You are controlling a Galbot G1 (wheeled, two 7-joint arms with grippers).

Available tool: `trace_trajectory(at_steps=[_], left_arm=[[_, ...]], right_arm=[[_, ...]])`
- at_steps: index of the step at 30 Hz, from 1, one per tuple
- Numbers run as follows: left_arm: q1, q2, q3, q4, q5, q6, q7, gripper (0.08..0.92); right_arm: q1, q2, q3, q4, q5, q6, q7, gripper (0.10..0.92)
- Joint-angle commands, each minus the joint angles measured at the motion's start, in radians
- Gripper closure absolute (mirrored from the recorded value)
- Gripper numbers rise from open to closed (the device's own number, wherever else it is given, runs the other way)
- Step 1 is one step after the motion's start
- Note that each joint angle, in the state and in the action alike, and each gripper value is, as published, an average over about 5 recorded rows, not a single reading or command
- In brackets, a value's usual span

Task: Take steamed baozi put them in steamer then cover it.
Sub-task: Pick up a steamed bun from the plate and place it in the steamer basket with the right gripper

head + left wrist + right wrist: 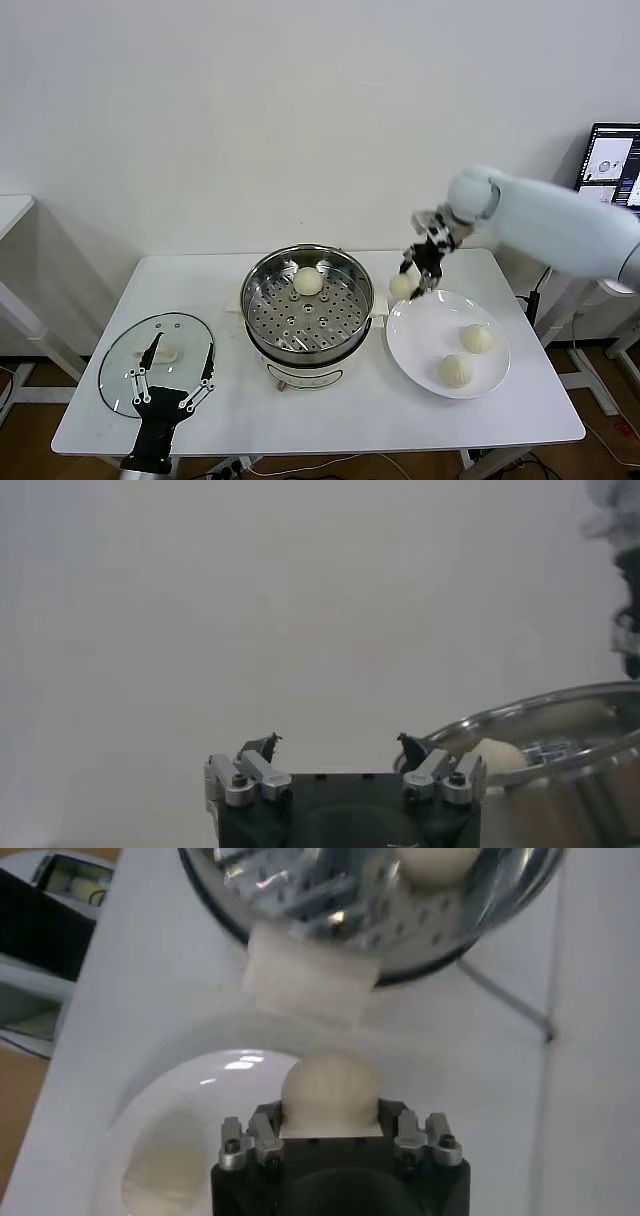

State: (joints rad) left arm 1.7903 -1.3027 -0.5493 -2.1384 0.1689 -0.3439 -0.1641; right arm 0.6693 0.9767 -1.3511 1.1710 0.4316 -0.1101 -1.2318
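The steel steamer (262, 290) stands mid-table on its white base, with one baozi (308, 281) on the perforated tray. My right gripper (412, 280) is shut on a second baozi (402, 286) and holds it above the gap between the steamer and the white plate (410, 330); it also shows in the right wrist view (330, 1093), with the steamer (330, 908) beyond it. Two more baozi (477, 339) (455, 371) lie on the plate. The glass cover (120, 380) lies flat at the left. My left gripper (172, 385) hovers open over the cover.
The plate sits right of the steamer, near the table's right edge. A monitor (612, 160) stands beyond the table at the far right. A second white table edge (12, 210) shows at far left. The steamer's rim (560, 715) shows in the left wrist view.
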Motion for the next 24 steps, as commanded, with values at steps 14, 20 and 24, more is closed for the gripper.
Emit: trace_trajectory(at_steps=[14, 20, 24], left_arm=[[-0.007, -0.003, -0.002, 0.001, -0.001, -0.002, -0.003, 0.177], [-0.011, -0.007, 0.0, 0.004, -0.001, -0.002, -0.003, 0.177], [-0.01, -0.007, -0.003, 0.006, -0.003, -0.003, -0.003, 0.177]], right_arm=[[0.038, 0.447, -0.147, -0.018, 0.202, -0.14, 0.158, 0.374], [-0.025, 0.511, -0.156, -0.074, 0.174, -0.152, 0.194, 0.377], [-0.054, 0.544, -0.155, -0.106, 0.146, -0.163, 0.216, 0.38]])
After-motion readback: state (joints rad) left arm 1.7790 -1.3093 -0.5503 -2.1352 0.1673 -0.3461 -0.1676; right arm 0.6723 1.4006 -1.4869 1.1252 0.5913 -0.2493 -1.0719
